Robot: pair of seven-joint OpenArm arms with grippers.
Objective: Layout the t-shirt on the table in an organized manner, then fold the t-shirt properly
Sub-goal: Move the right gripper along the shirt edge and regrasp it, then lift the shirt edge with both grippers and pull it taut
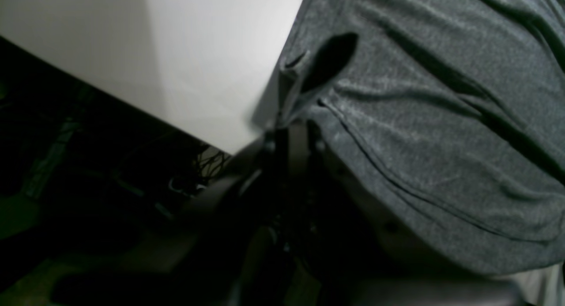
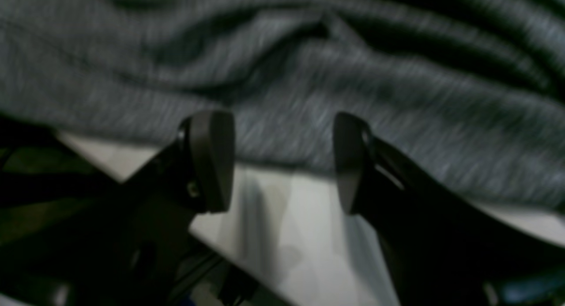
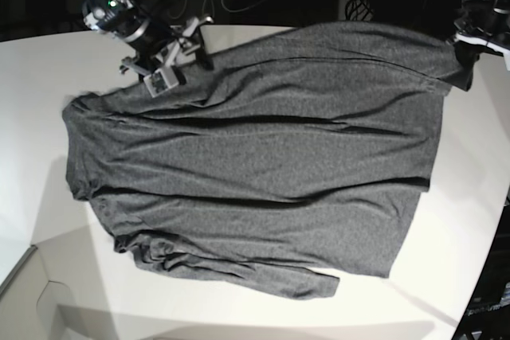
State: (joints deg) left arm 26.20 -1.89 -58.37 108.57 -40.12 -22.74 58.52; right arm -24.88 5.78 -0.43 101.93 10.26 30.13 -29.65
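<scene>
1. Where the right gripper (image 2: 282, 162) shows in its own wrist view, its two dark fingers (image 2: 212, 160) stand wide apart with the t-shirt's edge and bare white table (image 2: 282, 235) showing in the gap.
2. Between those fingertips lies the hem edge of the t-shirt (image 2: 309, 76), rumpled into soft ridges; the picture is blurred, so I cannot tell whether the pads touch the cloth.
3. The left gripper (image 1: 282, 120) is pinched tight on a small raised tuck of the t-shirt (image 1: 441, 120), the cloth standing up as a narrow fold from between the closed fingers.
4. Beside that pinch, the shirt's stitched hem runs diagonally, and the white table (image 1: 198, 54) lies bare to one side of it.
5. In the base view the t-shirt (image 3: 263, 165) lies spread over the middle of the table (image 3: 239, 308), mostly flat, with long creases running across it and a bunched, wrinkled edge along the near side.
6. The right gripper (image 3: 199, 57) sits at the shirt's far edge on the view's left.
7. The left gripper (image 3: 464, 60) holds the shirt's far corner at the view's right, near the table's curved edge.
</scene>
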